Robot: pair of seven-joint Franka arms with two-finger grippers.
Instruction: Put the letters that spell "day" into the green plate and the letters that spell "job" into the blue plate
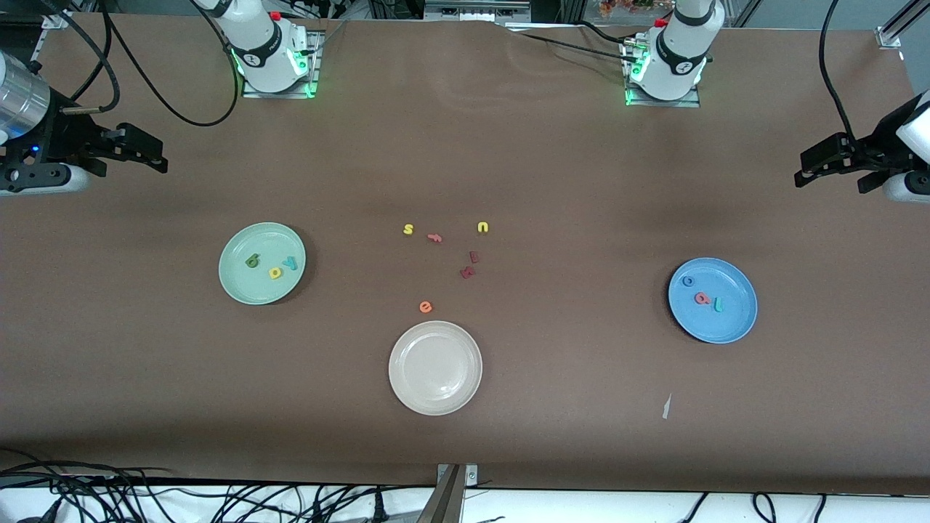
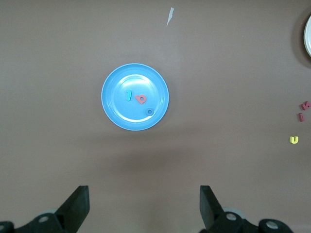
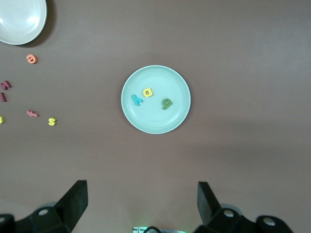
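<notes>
The green plate (image 1: pixel 251 287) lies toward the right arm's end of the table. In it are a dark green d (image 1: pixel 252 261), a yellow a (image 1: pixel 275 272) and a teal y (image 1: pixel 290 264). The blue plate (image 1: pixel 716 327) lies toward the left arm's end and holds a blue o (image 1: pixel 688 281), a salmon b (image 1: pixel 701 298) and a teal j (image 1: pixel 718 304). My right gripper (image 3: pixel 142 201) hangs open and empty high over bare table beside the green plate (image 3: pixel 160 121). My left gripper (image 2: pixel 145 204) is likewise open and empty, above bare table beside the blue plate (image 2: pixel 119 109).
A beige-white plate (image 1: pixel 407 385) sits mid-table, nearest the front camera. Loose letters lie between the plates: yellow s (image 1: pixel 408 229), salmon f (image 1: pixel 434 237), yellow u (image 1: pixel 482 227), two dark red letters (image 1: pixel 467 272) and an orange e (image 1: pixel 426 306). A white scrap (image 1: pixel 666 407) lies near the blue plate.
</notes>
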